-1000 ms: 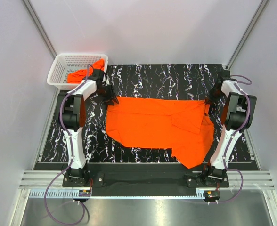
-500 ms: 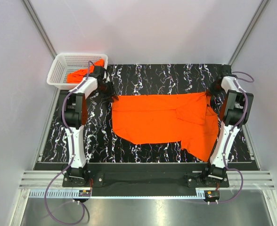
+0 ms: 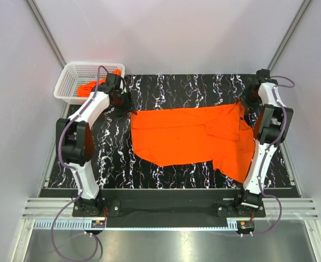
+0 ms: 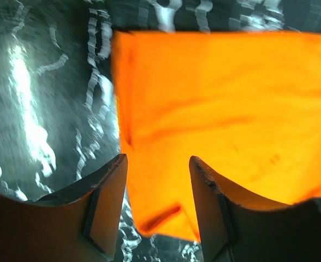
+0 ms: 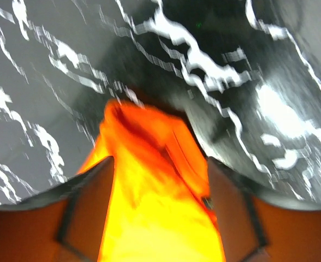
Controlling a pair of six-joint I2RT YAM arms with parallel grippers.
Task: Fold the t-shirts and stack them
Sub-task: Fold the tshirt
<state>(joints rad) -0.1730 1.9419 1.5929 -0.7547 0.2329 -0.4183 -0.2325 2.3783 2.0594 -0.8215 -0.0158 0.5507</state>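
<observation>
The t-shirt [image 3: 188, 136] lies spread on the surface [image 3: 177, 87], its far edge running between the two arms. Its right side is still rumpled and doubled over. A second t-shirt [image 3: 92, 87] sits in the mesh basket [image 3: 73, 76]. The step appears to be laying out before folding: lift both end effectors straight up so that neither far corner drags, then flatten the right side. The left end effector [image 3: 126, 103] is open, fingers apart over the cloth edge. The right end effector [image 3: 244, 102] is open, straddling bunched fabric without clamping it.
</observation>
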